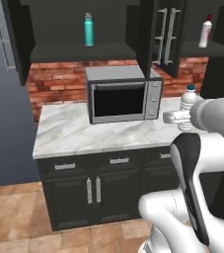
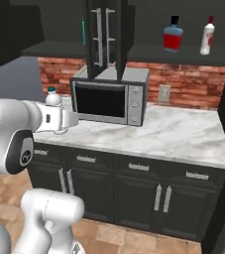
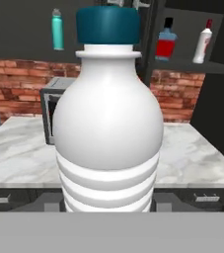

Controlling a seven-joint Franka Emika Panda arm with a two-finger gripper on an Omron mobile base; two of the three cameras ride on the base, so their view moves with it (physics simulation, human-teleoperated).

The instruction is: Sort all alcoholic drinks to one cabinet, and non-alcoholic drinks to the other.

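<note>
There are four bottles: one teal bottle [image 1: 88, 29], one blue bottle [image 2: 173, 34] with a red label, one white bottle [image 2: 207, 35] with a red cap, and one ribbed bottle [image 3: 108, 123] with a dark teal cap. There is one microwave [image 1: 123, 94]. Above the microwave are two black cabinets [image 1: 79, 52] [image 2: 178, 54].

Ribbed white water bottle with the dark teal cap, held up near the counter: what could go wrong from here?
1. The ribbed white water bottle may knock the grey microwave or an open black cabinet door as it rises.
2. It belongs beside the tall teal bottle; shelving it with the squat blue red-labelled bottle and slim white red-capped bottle would missort it.
</note>
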